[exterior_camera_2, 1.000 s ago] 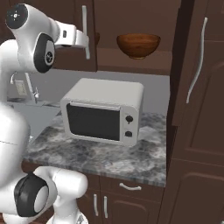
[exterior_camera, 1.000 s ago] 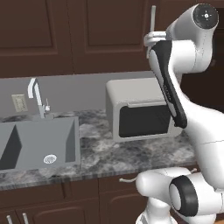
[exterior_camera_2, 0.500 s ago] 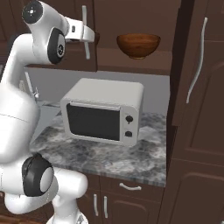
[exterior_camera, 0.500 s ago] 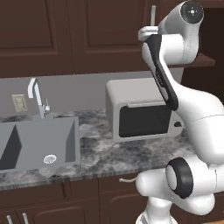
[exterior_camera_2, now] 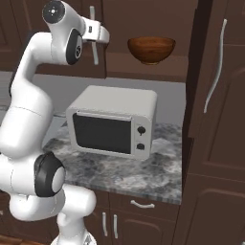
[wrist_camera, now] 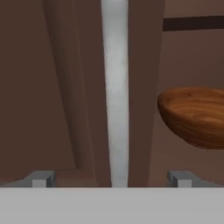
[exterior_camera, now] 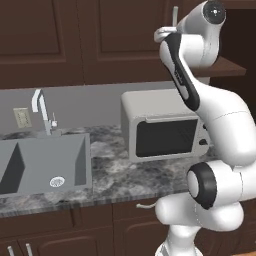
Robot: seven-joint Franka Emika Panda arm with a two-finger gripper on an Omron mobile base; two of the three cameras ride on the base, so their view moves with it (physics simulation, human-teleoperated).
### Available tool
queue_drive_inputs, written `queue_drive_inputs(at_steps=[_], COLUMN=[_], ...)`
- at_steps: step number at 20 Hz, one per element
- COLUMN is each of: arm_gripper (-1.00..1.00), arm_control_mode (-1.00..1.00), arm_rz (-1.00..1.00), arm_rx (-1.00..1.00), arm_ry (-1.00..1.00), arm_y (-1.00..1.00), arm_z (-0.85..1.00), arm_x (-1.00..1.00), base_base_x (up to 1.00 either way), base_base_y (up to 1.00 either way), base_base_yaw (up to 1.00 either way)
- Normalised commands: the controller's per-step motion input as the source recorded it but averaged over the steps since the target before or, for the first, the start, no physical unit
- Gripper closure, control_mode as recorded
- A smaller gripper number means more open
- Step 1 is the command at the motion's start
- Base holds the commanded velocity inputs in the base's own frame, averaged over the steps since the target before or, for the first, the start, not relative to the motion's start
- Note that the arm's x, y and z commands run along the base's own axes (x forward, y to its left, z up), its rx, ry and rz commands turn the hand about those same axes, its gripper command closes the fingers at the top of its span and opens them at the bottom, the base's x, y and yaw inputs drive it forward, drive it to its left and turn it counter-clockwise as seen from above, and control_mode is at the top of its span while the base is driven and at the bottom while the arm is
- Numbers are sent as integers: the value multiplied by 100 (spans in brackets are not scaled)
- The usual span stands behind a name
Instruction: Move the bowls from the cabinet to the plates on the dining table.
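One bowl [exterior_camera_2: 151, 49] sits on the open shelf of the cabinet [exterior_camera_2: 210, 72], just above the microwave [exterior_camera_2: 113, 121]; nothing has been carried off yet, and no plate or dining table is in sight. The claw [wrist_camera: 111, 177] hangs empty with jaws spread wide, level with the bowl. A silver door handle [wrist_camera: 114, 87] stands directly before it, beside the bowl. A sink [exterior_camera: 42, 162] lies well apart from the microwave on the counter [exterior_camera: 110, 172].

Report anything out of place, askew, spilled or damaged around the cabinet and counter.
Nothing stands out. One bowl sits upright on the open cabinet shelf above the microwave, which stands square on the counter. The open gripper faces a silver door handle, touching nothing. No spills or damage visible.
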Motion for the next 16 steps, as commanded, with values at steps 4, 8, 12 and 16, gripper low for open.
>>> queue_drive_inputs(at_steps=[4,8,12,16], arm_gripper=[-100,-100,-100,100], arm_control_mode=[-100,-100,-100,-100], arm_rz=[5,1,-1,-4], arm_rx=[0,-1,-1,-2], arm_ry=[-5,-9,-8,-5], arm_y=[-12,-1,13,36], arm_z=[0,0,-7,-17], arm_x=[37,29,28,31], base_base_x=[0,0,0,0], base_base_y=[0,0,0,0], base_base_yaw=[0,0,0,0])
